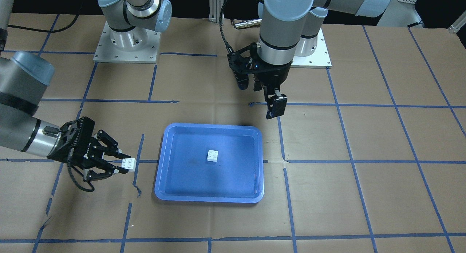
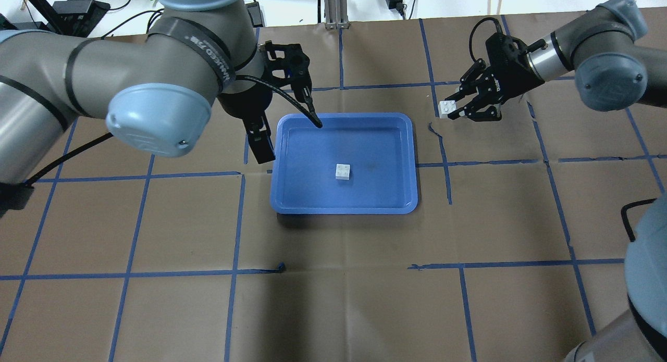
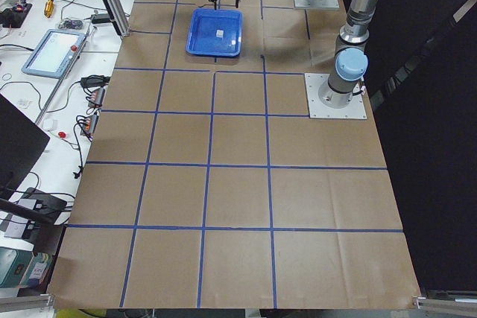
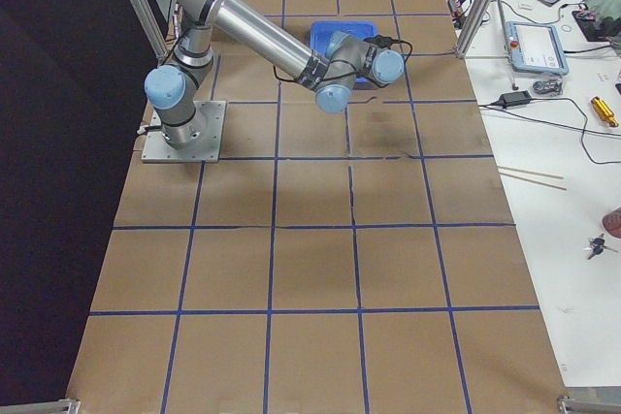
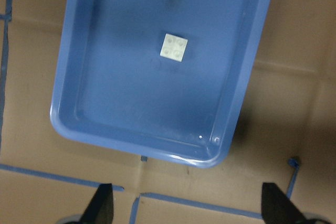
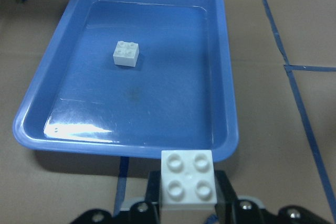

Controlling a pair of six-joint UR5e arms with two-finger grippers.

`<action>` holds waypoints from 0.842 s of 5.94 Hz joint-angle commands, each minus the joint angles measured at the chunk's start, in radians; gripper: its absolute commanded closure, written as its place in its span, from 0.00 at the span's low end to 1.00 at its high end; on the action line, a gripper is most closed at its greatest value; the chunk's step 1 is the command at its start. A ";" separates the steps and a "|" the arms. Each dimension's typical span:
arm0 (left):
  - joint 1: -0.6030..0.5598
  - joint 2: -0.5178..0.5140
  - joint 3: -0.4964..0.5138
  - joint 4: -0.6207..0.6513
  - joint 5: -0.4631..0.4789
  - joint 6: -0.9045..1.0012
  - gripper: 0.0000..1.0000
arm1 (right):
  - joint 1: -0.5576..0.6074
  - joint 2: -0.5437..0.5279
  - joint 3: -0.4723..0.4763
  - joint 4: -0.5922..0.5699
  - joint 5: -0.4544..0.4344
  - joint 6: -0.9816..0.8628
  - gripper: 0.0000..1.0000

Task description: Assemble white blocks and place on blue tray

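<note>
The blue tray (image 2: 344, 208) lies at mid-table, also in the front view (image 1: 209, 198). One white block (image 2: 342, 171) sits studs-up near its middle, seen too in the left wrist view (image 5: 174, 47) and the right wrist view (image 6: 126, 53). My right gripper (image 2: 454, 109) is shut on the second white block (image 2: 444, 108), held studs-up above the table beside the tray's right end; the block also shows in the front view (image 1: 129, 164) and the right wrist view (image 6: 189, 182). My left gripper (image 2: 260, 143) hangs open and empty above the tray's far left corner, fingertips (image 5: 100, 205) wide apart.
The table is brown cardboard with a blue tape grid (image 2: 448, 164). The arm base plates (image 1: 125, 45) stand at the robot's side. A tablet and cables (image 3: 56, 46) lie on a side bench beyond the table's far edge.
</note>
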State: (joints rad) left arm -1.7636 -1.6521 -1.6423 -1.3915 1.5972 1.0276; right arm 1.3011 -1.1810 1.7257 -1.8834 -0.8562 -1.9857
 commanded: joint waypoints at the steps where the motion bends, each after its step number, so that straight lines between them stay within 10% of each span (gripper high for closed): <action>1: 0.076 0.066 0.001 -0.038 0.007 -0.239 0.01 | 0.085 -0.011 0.075 -0.110 0.002 0.084 0.91; 5: 0.108 0.124 0.003 -0.046 0.001 -0.998 0.01 | 0.210 0.014 0.267 -0.552 0.062 0.381 0.91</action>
State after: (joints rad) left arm -1.6573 -1.5325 -1.6392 -1.4356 1.5959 0.1307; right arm 1.4834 -1.1767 1.9638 -2.3629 -0.8030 -1.6468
